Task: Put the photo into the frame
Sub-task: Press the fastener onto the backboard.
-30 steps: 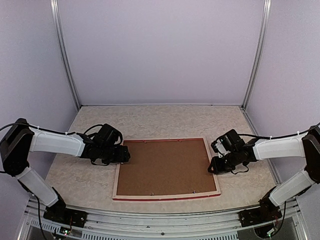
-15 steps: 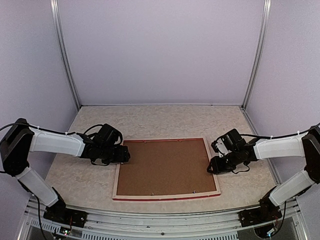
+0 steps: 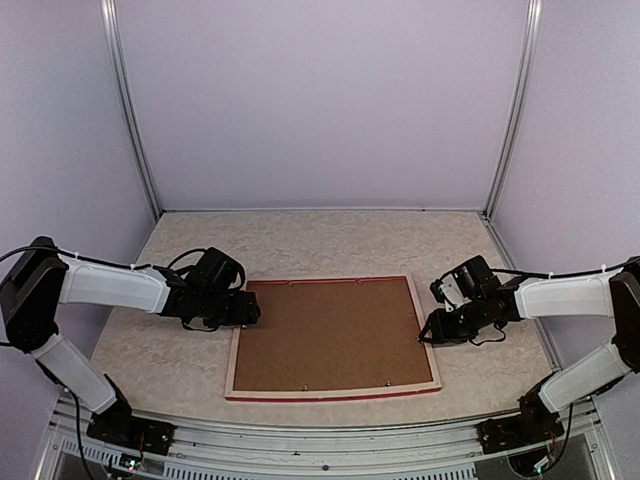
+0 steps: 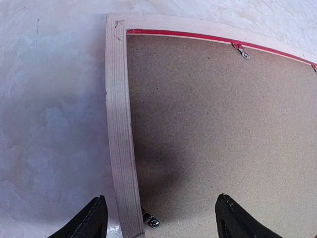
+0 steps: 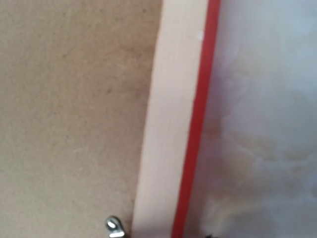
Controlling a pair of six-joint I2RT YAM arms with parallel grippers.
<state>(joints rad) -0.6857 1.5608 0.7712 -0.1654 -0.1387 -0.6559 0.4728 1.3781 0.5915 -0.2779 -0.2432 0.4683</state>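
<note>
So the frame [image 3: 332, 390] is lying face down in the middle of the surface [image 3: 300, 240], pale wood back up, with just a sliver of red showing round the edge. The brown backing board [image 3: 330, 335] sits inside it. The photo isn't visible anywhere. It could be under the board already, but I honestly can't tell.

The left fingers [image 4: 94, 220] are spread wide and hang over the frame's left rail, straddling it, with a little metal retaining tab [image 4: 151, 222] right between them. The right fingers [image 3: 432, 333] are at the right rail, just beside another tab [image 5: 114, 224]. The wrist view barely shows them, so I can't say whether they're wide or narrow.

My read is that this is the tab-fiddling step. From here I can't tell whether the board is being locked down or freed.

The next move needs a fingertip on that small tab to swivel it. The frame shouldn't get shoved sideways, so the other arm probably has to steady it.
</note>
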